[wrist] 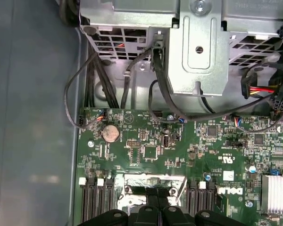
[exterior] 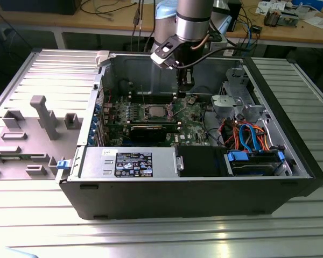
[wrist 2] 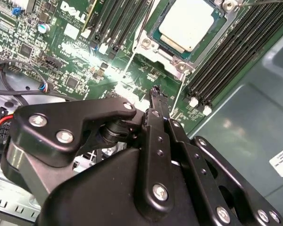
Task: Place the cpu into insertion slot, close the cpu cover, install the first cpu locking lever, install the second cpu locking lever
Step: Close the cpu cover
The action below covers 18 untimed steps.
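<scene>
Hand [wrist 2: 155, 92], foremost in the second wrist view: black linkages folded close, fingertips clenched together with nothing seen between them, hovering just above the motherboard [wrist 2: 75, 56]. Immediately beyond the fingertips lies the cpu [wrist 2: 191, 23], silver top upward, seated in the insertion slot [wrist 2: 154, 31]; the first step is judged complete. The cpu cover [wrist 2: 162, 52] appears to lie flat around the chip, though whether it is fully down cannot be told. The nearer locking lever [wrist 2: 178, 96] and the farther locking lever [wrist 2: 129, 63] show as thin bright wires standing off the frame. They are judged not yet latched, so both lever steps are left to do. Memory slots [wrist 2: 226, 52] flank the socket on either side. Enclosing all, the open computer case [exterior: 177, 200] rests on the counter [exterior: 151, 236]. It holds the board, a power supply [exterior: 129, 163], a drive cage [wrist: 198, 47] to one side of the hand, and bundled cables [exterior: 247, 134].
</scene>
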Available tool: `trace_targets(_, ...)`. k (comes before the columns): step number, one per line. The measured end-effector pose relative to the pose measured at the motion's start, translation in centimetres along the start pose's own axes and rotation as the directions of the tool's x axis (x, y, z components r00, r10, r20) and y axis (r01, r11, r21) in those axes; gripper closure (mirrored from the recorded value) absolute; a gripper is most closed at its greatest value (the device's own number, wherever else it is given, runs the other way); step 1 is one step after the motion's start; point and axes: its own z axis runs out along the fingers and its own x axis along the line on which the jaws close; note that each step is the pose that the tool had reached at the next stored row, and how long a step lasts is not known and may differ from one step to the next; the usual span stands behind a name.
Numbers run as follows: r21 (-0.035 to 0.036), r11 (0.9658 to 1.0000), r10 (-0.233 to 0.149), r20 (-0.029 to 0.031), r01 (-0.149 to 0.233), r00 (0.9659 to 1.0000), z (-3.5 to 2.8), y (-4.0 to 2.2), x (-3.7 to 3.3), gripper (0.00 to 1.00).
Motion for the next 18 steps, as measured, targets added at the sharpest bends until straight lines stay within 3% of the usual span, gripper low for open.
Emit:
trace_targets(3,0.0002,1.0000,0.000,-0.0001,0.000,1.0000,0.02,0.40,-0.01,0.89)
trace_targets(17,0.0002,1.0000,0.000,-0.0001,0.000,1.0000,0.02,0.49,-0.02,0.89)
trace_targets(18,0.0002,1.0000,0.000,-0.0001,0.000,1.0000,0.02,0.97,-0.04,0.89)
